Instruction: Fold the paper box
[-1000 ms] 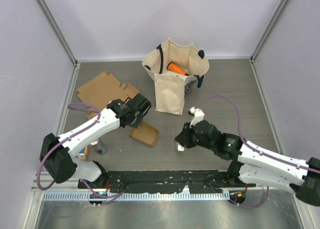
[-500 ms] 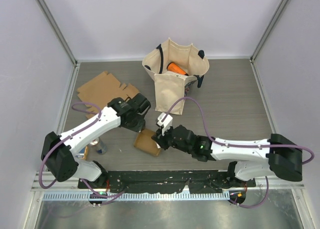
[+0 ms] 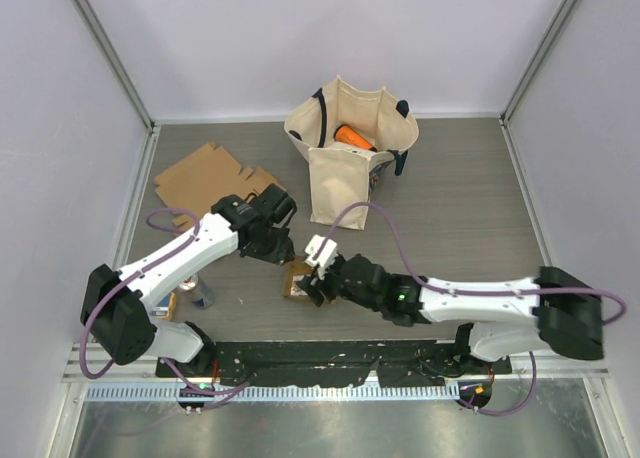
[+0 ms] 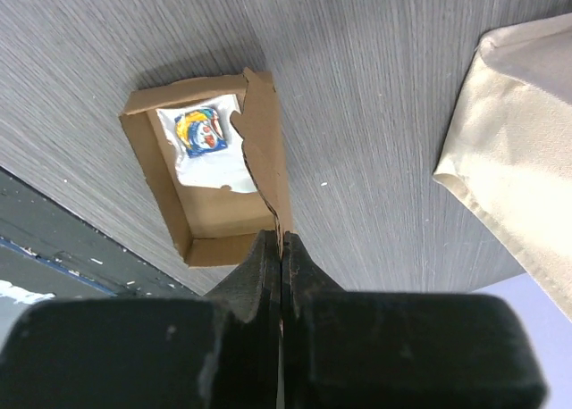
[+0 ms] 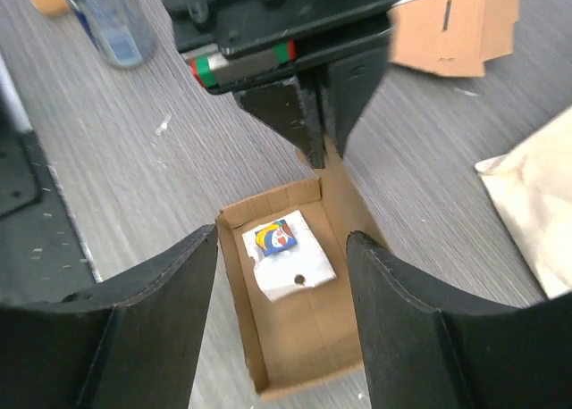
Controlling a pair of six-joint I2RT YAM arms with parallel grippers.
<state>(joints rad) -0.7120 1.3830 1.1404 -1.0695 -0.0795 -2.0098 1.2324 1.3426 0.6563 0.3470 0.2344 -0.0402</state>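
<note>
Swung across with the right gripper [image 3: 318, 278], jaws now wide and empty above the open paper box [image 3: 298, 282] at the table's [image 3: 470, 198] near middle, left gripper [image 4: 281, 245] clamped on its side wall, probably ready for tucking a flap.

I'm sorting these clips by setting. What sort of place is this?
Probably a robotics lab test cell: plain white walls on metal framing enclose a wood-grain table, a left arm and right arm are bolted at its near edge, and a tote bag and paper box serve as props.
</note>
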